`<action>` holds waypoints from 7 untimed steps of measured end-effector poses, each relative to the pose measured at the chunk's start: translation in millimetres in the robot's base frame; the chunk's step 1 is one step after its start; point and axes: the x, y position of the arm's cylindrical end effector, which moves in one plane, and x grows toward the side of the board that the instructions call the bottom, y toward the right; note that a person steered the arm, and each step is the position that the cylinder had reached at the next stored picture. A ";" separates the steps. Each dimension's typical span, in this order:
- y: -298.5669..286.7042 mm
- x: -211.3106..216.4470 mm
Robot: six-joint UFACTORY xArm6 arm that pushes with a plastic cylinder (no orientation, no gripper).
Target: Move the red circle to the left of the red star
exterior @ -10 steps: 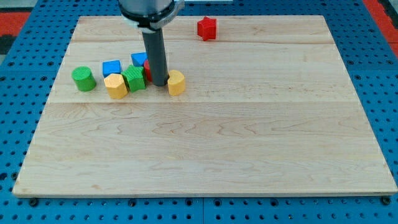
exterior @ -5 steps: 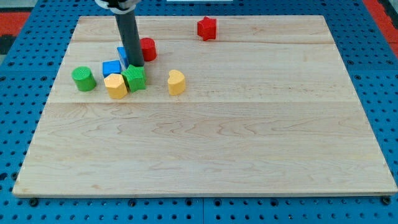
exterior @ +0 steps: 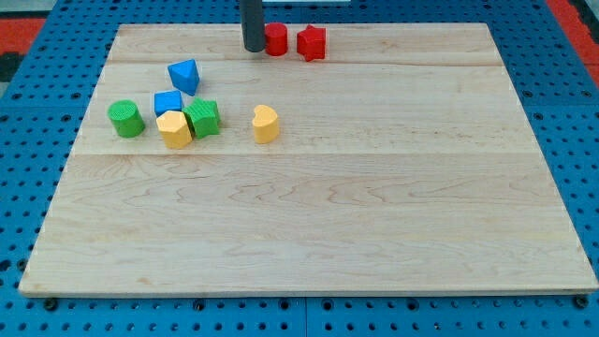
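Wooden board, top edge: red circle just left of red star, small gap. My tip touching circle's left side; bare rod, no fingers. Any further push: rightward.

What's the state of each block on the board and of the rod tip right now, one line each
red circle: beside the red star, on its left
red star: near the board's top edge
my tip: against the red circle's left side
blue triangle: alone, above the cluster
blue cube: in the cluster
green star: in the cluster
yellow hexagon: in the cluster
green cylinder: apart, upright
yellow heart: apart
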 end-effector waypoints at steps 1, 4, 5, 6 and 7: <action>0.0 2.8; 0.0 19.6; 0.0 36.8; 0.0 49.7; 0.5 55.1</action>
